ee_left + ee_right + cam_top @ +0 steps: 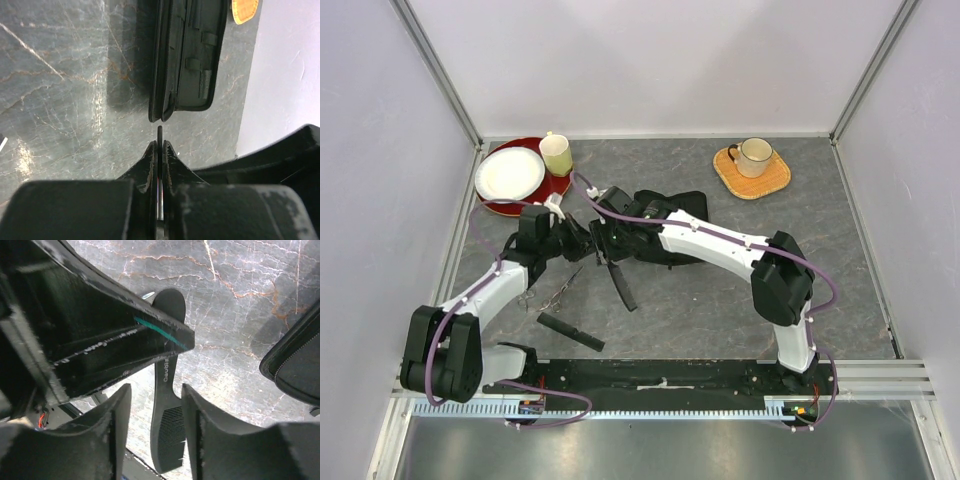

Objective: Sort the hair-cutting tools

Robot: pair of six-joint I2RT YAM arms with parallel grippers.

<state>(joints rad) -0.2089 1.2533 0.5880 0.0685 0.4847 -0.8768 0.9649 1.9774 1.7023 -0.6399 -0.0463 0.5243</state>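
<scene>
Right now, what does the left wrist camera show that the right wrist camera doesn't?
Only the left wrist view: the handled comb, seen edge-on, pinched in the shut left gripper, and a corner of the orange coaster. Only the right wrist view: the flat side of that comb, below the open right gripper. Both: the black zip case and the marbled tabletop.

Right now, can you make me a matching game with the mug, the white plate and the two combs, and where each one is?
1 mug
2 white plate
3 handled comb
4 plain comb

A on red plate
B in left gripper
C on orange mat
D nearest the arms' bases

Pairs: 1-C, 2-A, 3-B, 4-D
</scene>
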